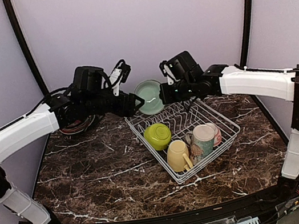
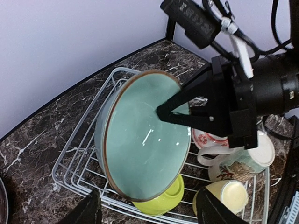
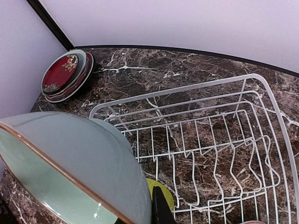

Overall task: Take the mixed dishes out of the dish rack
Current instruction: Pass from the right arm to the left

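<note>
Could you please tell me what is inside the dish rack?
A lime bowl, a yellow mug and a patterned mug sit in the rack; its far tines are bare. A red-patterned bowl is mostly hidden behind the patterned mug.

"What do you stand on?"

"My table (image 1: 91, 174): a dark brown top, marble in look, run through with white veins."

"And what lies directly on it?"

"Two things that I can see. A white wire dish rack (image 1: 219, 112) sits a little right of the middle, turned at an angle to the table's edges. In the far left corner, well apart from it, stands a stack of round plates (image 3: 65, 74), a red flowered one uppermost."
</note>
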Robot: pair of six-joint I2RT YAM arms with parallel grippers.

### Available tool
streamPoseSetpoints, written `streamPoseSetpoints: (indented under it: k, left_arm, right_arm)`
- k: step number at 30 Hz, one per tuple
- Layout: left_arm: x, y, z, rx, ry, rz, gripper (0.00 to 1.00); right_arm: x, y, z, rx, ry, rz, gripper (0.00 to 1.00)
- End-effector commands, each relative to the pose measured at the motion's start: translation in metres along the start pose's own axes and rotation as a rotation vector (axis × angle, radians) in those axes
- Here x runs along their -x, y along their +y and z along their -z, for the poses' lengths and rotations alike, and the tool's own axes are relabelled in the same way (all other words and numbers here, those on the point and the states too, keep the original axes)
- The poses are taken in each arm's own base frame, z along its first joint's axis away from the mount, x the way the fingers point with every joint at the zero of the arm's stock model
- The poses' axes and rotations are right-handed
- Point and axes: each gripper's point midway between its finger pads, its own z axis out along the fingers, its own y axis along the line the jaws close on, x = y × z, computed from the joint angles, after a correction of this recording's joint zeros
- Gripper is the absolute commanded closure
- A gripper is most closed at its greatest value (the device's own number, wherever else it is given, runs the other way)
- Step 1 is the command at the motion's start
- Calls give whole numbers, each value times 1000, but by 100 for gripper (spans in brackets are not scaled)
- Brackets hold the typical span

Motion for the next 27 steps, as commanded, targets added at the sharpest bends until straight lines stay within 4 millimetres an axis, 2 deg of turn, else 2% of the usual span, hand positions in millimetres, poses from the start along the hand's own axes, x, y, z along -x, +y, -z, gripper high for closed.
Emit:
streamPoseSetpoints:
  k: [1,6,10,19,27]
  left_arm:
    - [-21,23,-9,188,95,-51,36]
    - [-30,33,-15,251,137,-30,49]
    - [-35,38,-17,281,153,-21,51]
    - [-42,34,-26,259,173,29,51]
    - [-40,48,-20,344,175,-1,68]
  right_arm:
    - [33,30,18,127,-103,-69,100]
    - [28,36,11,100,-104,-64,100]
    - [24,41,8,91,-111,-58,100]
    - [15,58,0,67,-120,-21,100]
    - [8,77,-4,72,-124,8,100]
